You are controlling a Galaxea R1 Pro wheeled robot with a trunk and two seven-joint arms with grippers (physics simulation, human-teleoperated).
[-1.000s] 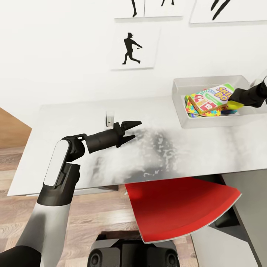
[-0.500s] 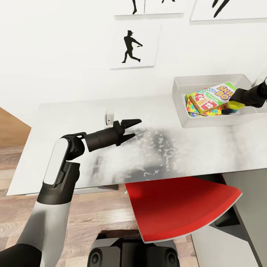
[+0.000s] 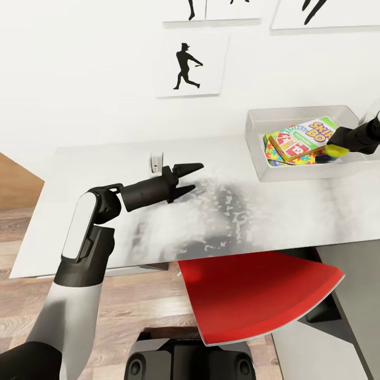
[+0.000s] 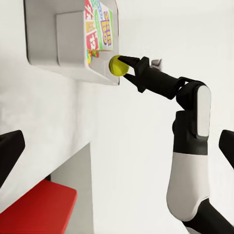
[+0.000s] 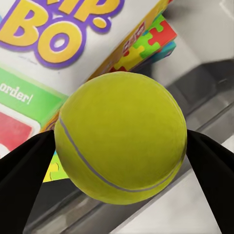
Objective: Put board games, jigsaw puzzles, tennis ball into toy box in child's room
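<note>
Now the right gripper [image 3: 333, 149] is clamped on the tennis ball [image 3: 334, 151] and holds it over the near right part of the toy box [image 3: 253, 122], at the far right of the table [image 3: 237, 221]; over the last second the ball has edged only slightly farther in over the box, so I judge the drop to be close and the last toy nearly home. Below the ball lie the SKIP BO box [image 5: 53, 44] and a jigsaw puzzle [image 5: 146, 41], already inside. The ball is round, so it has no long axis and no pointing end; its seam curves across the face seen from the right wrist. The toy box runs long from left to right along the table's far edge. The left gripper [image 3: 191, 178] hangs above the middle of the table, well apart from the box, its fingers spread and empty; it has lifted a little and turned slightly toward the wall.
</note>
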